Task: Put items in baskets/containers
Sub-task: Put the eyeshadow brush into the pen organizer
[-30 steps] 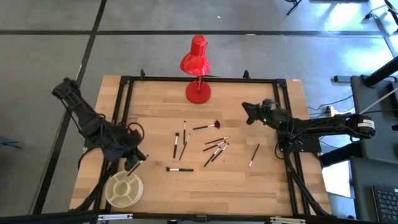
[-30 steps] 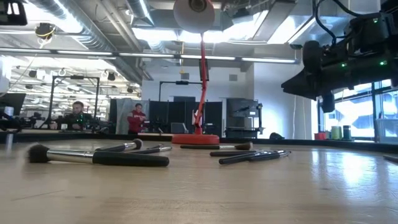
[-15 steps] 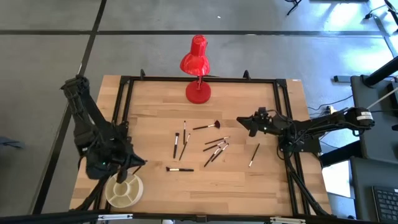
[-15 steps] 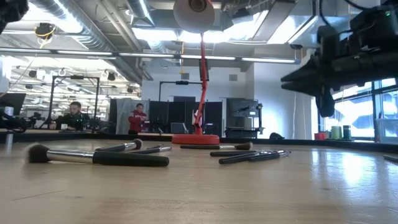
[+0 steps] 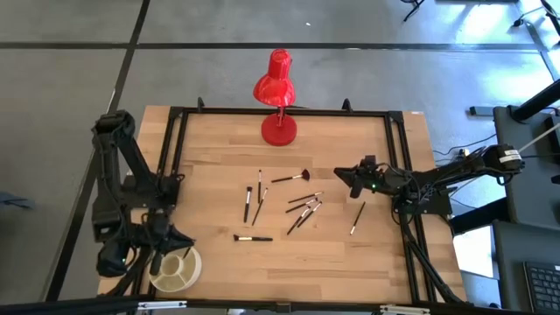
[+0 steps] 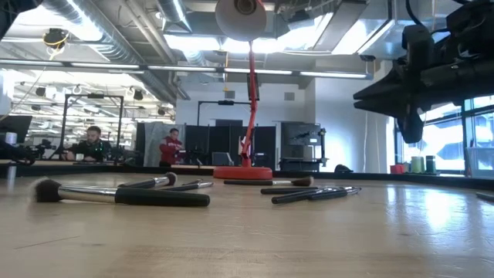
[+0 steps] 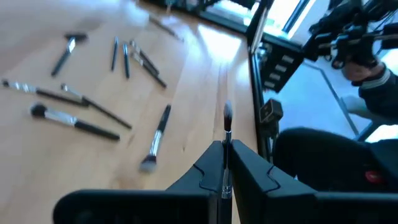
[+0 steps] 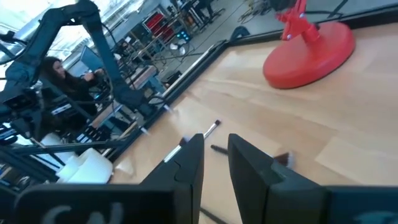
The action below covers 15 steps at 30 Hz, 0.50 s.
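1. The left tool (image 7: pixel 225 163) is clamping a thin dark-handled makeup brush (image 7: pixel 226 134) between its closed fingers, bristle tip pointing forward beyond them; gripped along the handle this way, the brush can be lowered lengthwise into a compartment.
2. In the high view the left tool (image 5: pixel 160 241) is hanging near the worktop's front-left corner, just beside the round cream-coloured divided dish (image 5: pixel 174 269), which looks like the approach for a drop.
3. That dish is sitting at the front-left corner, well apart from the loose brushes, so each one needs carrying across.
4. The right tool (image 8: pixel 214 163) is standing with a narrow gap between its fingers and nothing in them.
5. In the high view it (image 5: pixel 353 181) is hovering toward the right edge, facing the scattered dark makeup brushes (image 5: pixel 302 208) in the middle of the light wooden worktop (image 5: pixel 219 144), probably to reach for the next one.
6. One separate brush (image 5: pixel 357 218) is lying nearer the right edge.
7. The red desk lamp (image 5: pixel 278 98) is standing at the middle of the back edge, away from the work.
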Each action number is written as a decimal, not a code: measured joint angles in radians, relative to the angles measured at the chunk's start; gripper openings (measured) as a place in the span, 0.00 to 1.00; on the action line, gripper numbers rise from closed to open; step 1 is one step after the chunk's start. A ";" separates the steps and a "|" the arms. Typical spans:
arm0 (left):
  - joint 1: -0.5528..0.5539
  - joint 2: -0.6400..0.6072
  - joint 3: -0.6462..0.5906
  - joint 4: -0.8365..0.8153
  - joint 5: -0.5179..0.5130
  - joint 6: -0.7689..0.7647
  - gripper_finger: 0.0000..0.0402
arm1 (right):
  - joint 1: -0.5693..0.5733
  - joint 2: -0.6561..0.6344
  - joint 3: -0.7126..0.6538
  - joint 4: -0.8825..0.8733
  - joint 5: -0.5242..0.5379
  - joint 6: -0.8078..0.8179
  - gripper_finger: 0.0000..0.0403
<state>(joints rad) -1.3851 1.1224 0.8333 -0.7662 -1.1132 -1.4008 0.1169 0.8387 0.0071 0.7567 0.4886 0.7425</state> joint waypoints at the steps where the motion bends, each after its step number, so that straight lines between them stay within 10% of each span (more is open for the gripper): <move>1: -0.005 0.004 0.000 0.000 -0.018 0.013 0.04 | 0.000 0.000 0.000 0.000 0.011 -0.003 0.18; 15: -0.011 0.097 0.000 -0.001 -0.062 0.086 0.04 | 0.000 0.000 0.000 0.000 0.069 -0.040 0.18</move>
<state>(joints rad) -1.3958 1.2189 0.8333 -0.7675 -1.1755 -1.3148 0.1165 0.8387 0.0071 0.7565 0.5579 0.7030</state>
